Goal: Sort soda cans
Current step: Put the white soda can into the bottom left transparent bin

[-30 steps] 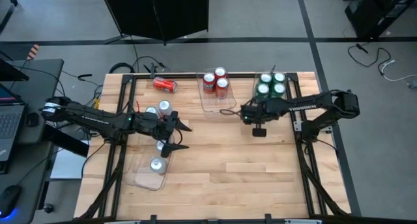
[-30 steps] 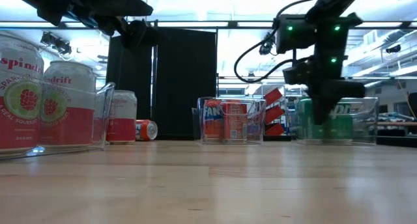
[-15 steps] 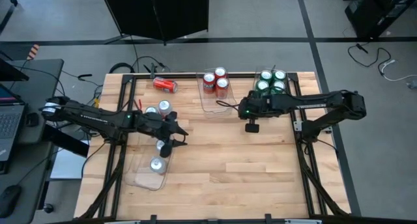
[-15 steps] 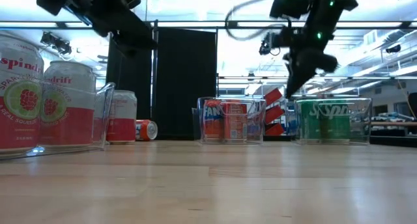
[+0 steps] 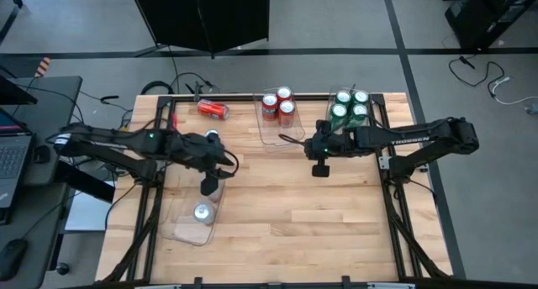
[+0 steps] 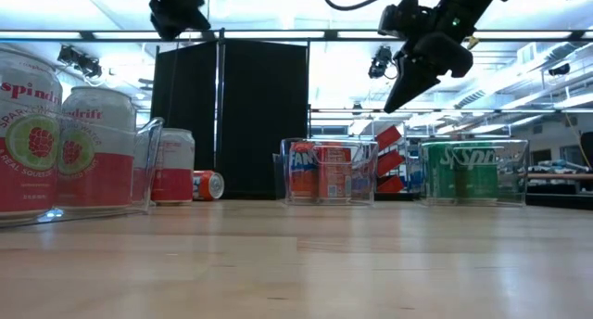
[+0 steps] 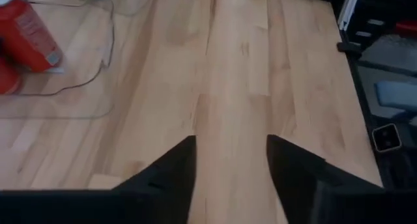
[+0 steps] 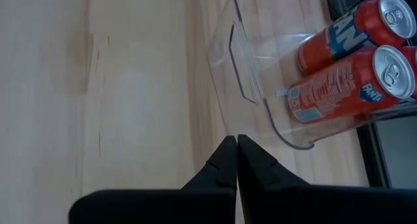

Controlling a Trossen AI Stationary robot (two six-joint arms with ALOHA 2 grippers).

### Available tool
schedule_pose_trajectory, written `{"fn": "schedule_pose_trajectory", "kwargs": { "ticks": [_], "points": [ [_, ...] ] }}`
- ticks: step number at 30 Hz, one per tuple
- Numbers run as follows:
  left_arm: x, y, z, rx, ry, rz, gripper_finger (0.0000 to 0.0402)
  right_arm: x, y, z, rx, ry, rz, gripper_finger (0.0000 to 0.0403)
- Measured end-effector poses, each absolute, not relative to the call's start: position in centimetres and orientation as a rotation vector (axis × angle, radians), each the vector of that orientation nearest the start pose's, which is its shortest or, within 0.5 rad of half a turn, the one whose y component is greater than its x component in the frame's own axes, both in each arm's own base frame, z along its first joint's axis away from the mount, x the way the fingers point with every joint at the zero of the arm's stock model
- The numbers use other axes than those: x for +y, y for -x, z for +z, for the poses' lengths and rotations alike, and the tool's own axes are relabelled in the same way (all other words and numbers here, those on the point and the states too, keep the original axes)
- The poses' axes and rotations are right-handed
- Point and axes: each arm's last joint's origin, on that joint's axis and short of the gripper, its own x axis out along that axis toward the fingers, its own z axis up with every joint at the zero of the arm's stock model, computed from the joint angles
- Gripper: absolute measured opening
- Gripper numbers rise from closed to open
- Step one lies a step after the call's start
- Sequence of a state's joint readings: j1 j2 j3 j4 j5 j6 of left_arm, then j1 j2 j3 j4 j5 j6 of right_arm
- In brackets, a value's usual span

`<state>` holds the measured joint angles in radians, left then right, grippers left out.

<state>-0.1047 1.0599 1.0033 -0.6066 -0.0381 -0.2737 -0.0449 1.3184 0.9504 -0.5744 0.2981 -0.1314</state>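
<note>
The left gripper (image 7: 229, 140) hangs above the table with its two fingers parted to a middling gap. Only bare wood shows between them, so it carries nothing. In the high view a silver-topped can (image 5: 210, 186) stands just beside its tip, inside a clear bin (image 5: 180, 232). A second can (image 5: 202, 212) stands farther along the same bin. Behind the gripper, another silver top (image 5: 212, 136) peeks out beside the arm, which covers the rest of it. From table height these read as Spindrift cans (image 6: 91, 147); the nearest is cut off by the picture's edge.

The right gripper (image 8: 236, 140) is pinched tight, finger against finger, with nothing in it. It hovers over the table just outside the corner of the middle bin (image 8: 242, 87). Beyond that clear wall stand the red Fanta cans (image 8: 339, 87); the high view counts three. The green cans (image 5: 350, 108), four of them, sit in their own bin a little farther off, beside the right arm. Their lettering is hard to read through the plastic.

Not far behind the left gripper, a lone red can (image 5: 213, 110) lies on its side near the table's back edge, outside every bin.
</note>
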Motion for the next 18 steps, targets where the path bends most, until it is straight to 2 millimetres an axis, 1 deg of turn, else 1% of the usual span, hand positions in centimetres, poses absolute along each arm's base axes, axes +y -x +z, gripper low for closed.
{"fn": "schedule_pose_trajectory", "kwargs": {
  "ticks": [3,6,12,15,18],
  "points": [
    [-2.0,-21.2,33.1,0.66,0.269,0.085,0.0231,-1.9,-26.0,25.0,0.958,0.242,-0.251,0.0],
    [-1.7,-20.7,33.6,0.682,0.265,0.18,0.0279,-1.9,-26.0,25.0,0.954,0.242,-0.25,0.0],
    [0.3,-19.4,32.7,0.843,0.255,0.329,0.0367,-1.8,-26.0,25.0,0.953,0.235,-0.244,0.0],
    [1.9,-19.0,32.1,0.924,0.253,0.405,0.0394,-1.8,-26.1,25.1,0.94,0.232,-0.243,0.0],
    [3.6,-18.7,31.8,0.96,0.24,0.46,0.0396,-1.8,-26.3,25.2,0.918,0.234,-0.243,0.0]
  ]
}}
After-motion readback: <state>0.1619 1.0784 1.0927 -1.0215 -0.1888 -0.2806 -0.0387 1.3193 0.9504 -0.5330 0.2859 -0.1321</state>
